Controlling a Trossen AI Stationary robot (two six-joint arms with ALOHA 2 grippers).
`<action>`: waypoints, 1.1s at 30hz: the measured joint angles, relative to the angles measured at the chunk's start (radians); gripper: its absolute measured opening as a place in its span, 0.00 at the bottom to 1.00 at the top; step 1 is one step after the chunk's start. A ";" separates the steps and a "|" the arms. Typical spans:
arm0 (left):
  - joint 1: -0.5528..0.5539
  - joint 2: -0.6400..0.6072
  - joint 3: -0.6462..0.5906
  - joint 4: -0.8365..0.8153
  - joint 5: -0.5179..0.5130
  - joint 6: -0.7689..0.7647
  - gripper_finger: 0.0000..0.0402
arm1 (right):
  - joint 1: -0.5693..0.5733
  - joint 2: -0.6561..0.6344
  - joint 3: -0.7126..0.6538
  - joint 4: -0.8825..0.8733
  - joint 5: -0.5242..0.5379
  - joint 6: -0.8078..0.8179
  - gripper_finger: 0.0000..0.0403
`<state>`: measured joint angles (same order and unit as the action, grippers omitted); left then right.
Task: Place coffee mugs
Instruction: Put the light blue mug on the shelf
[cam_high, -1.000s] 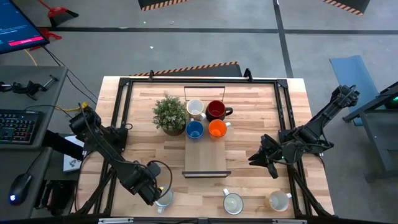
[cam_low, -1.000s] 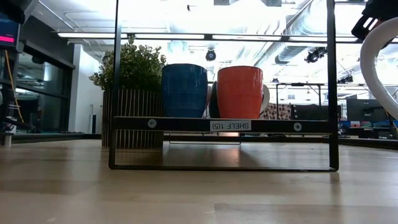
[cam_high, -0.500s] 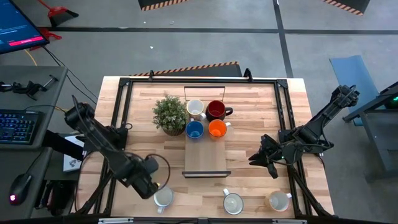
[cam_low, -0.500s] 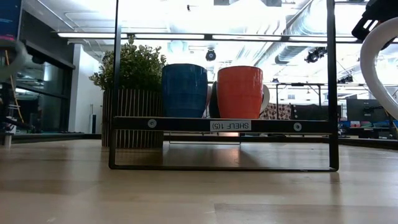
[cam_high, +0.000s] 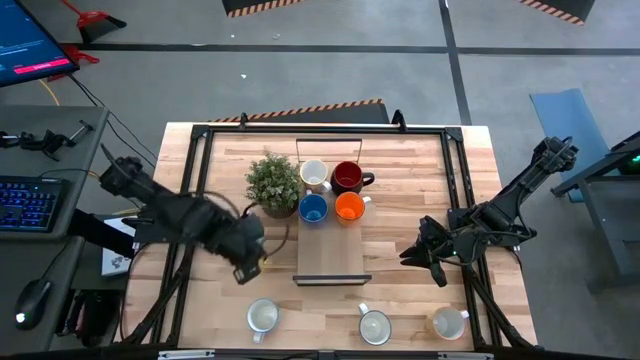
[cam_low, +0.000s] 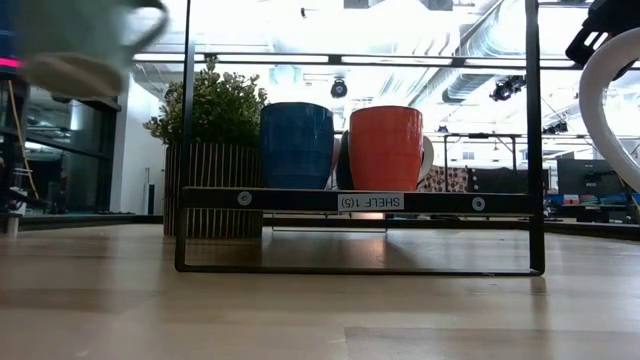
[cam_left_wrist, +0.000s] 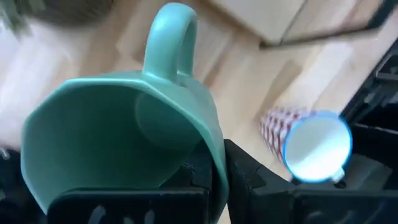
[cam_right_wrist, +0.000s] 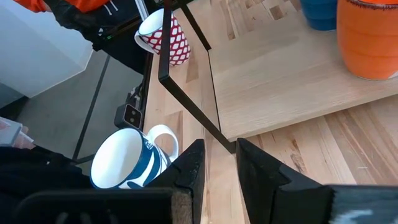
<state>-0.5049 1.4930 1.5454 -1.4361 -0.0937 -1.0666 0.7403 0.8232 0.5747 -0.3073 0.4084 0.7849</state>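
One teal green mug (cam_left_wrist: 118, 143) sits clamped by its wall in our left gripper (cam_high: 246, 258), jaws tight. Shelf (cam_high: 330, 262) lies just to its right, blue mug (cam_high: 313, 208) and orange mug (cam_high: 348, 207) at its far end. Right gripper (cam_high: 412, 254) waits empty, jaws narrowly parted.

Standing two by two on the far end of the shelf (cam_high: 330, 262): four mugs (cam_high: 314, 175). Sitting just left of these, on the table (cam_high: 400, 200): plant (cam_high: 272, 183). Lining the table's near edge, well apart: three mugs (cam_high: 375, 325). Hanging left of the shelf, in the left gripper (cam_high: 247, 258): one mug (cam_left_wrist: 124, 137). Hovering right of the shelf: right gripper (cam_high: 412, 255).
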 joint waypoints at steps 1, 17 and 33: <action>0.021 0.005 0.012 0.002 -0.006 0.034 0.01 | 0.000 0.000 0.000 0.000 0.000 0.000 0.18; 0.213 0.230 0.182 0.108 -0.007 0.460 0.01 | 0.000 0.000 0.000 -0.003 0.000 0.000 0.18; 0.227 0.418 0.260 0.238 0.061 0.574 0.01 | 0.000 0.000 0.000 -0.003 0.000 0.001 0.18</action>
<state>-0.2784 1.9111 1.8057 -1.1978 -0.0330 -0.4923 0.7405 0.8234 0.5747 -0.3103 0.4084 0.7860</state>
